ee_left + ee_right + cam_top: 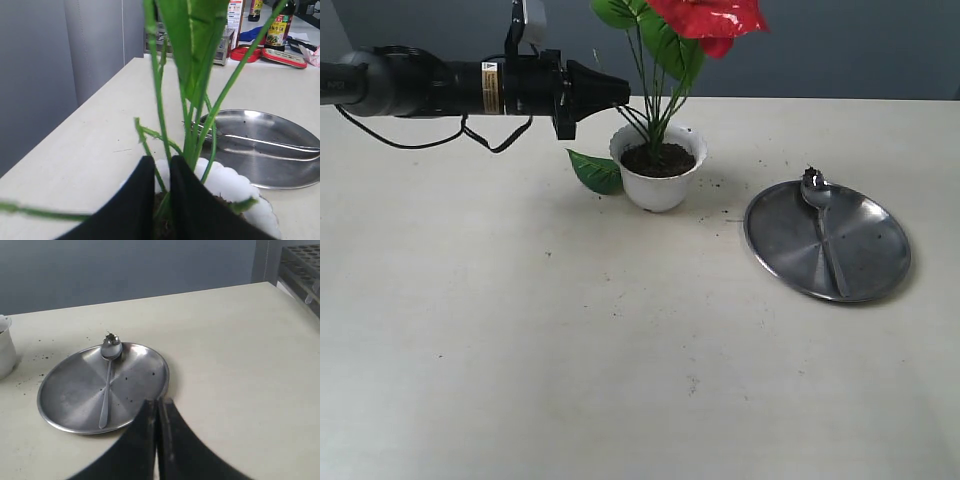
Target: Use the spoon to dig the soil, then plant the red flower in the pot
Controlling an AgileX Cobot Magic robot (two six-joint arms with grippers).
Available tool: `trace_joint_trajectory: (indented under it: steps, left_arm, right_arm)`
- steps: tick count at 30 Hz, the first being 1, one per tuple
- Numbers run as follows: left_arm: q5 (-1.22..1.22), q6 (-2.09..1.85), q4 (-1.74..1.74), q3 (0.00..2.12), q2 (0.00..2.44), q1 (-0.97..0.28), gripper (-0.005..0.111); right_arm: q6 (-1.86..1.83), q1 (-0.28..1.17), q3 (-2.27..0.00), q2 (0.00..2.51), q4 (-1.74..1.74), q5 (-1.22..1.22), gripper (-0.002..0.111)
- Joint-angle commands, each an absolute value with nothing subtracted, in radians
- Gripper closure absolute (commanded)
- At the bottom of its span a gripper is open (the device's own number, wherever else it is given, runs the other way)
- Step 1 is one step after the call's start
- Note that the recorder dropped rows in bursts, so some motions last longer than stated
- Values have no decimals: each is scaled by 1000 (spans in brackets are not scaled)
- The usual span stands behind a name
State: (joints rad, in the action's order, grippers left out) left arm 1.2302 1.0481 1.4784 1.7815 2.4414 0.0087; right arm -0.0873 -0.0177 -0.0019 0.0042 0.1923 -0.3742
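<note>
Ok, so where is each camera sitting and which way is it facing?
Exterior view: off the arms, facing the table: pot, red flower, steel plate with spoon; the left arm reaches in, left hand at the stems.
Left wrist view: on the left wrist, looking along the hand's fingers at the stems, plate beyond.
Right wrist view: on the right wrist, looking down past the shut right hand at the plate.
Shared: all three show plate and spoon.

We see a glossy red flower with green leaves at upper centre, a white pot holding dark brown soil, a silver spoon on a grey steel plate, and a cream tabletop.
</note>
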Motion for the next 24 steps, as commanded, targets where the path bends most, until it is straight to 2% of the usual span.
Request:
trace_joint_trajectory:
  steps: [1, 4, 11, 16, 24]
  left_arm:
    - [1221, 1072, 1495, 1774, 2430, -2, 80]
    - [1221, 1074, 1495, 1774, 2430, -2, 72]
    - [1221, 1080, 1496, 1774, 2428, -2, 72]
    - [1221, 1101, 1501, 1774, 2408, -5, 59]
    - [1221, 1101, 1507, 1774, 2406, -34, 59]
  right_arm:
    - [-90, -21, 0, 0, 192, -364, 108]
    - [-90, -21, 0, 0, 192, -364, 108]
    - [-90, -21, 0, 0, 192, -364, 108]
    - [-90, -21, 0, 0, 192, -364, 108]
    - [-90, -21, 0, 0, 192, -364, 108]
